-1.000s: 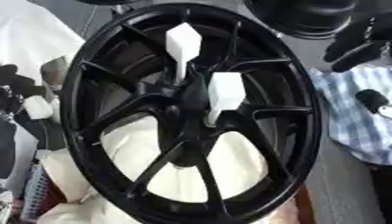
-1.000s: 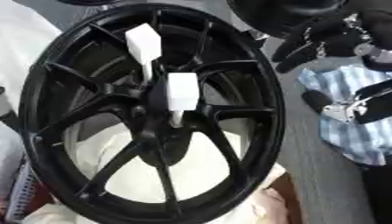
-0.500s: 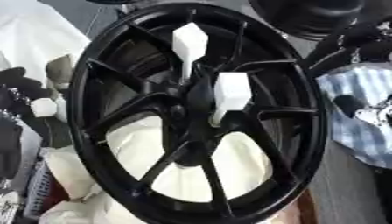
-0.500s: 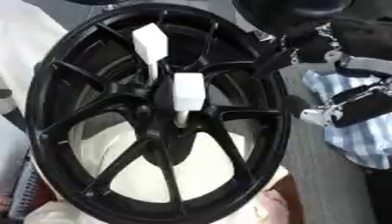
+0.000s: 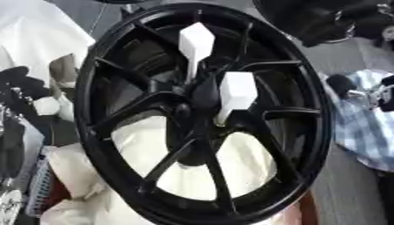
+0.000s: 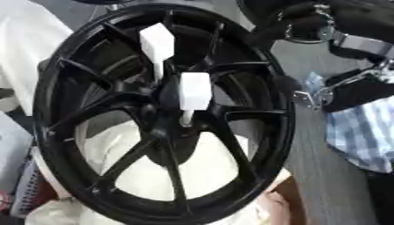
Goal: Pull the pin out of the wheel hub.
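Note:
A black multi-spoke wheel hub (image 5: 138, 110) stands tilted and fills most of both views. Two white pins with blocky heads stick out of its centre: an upper pin (image 5: 195, 41) and a lower pin (image 5: 236, 91), both seated near the hub bore. My right hand (image 6: 342, 57), black with silver joints, hangs just outside the rim's right side, apart from both pins. My left hand (image 5: 17, 83) shows as a dark shape at the left edge, beside a small white round thing (image 5: 46, 105). Neither hand touches a pin.
White cloth or padding (image 5: 177, 176) lies under and behind the wheel. A blue checked cloth (image 5: 362, 132) lies to the right on a grey surface. A dark round object (image 5: 308, 17) sits at the upper right behind the rim.
My right hand has moved left and slightly up, closer to the rim's right side. Both pins stay in the hub. The picture has shifted slightly.

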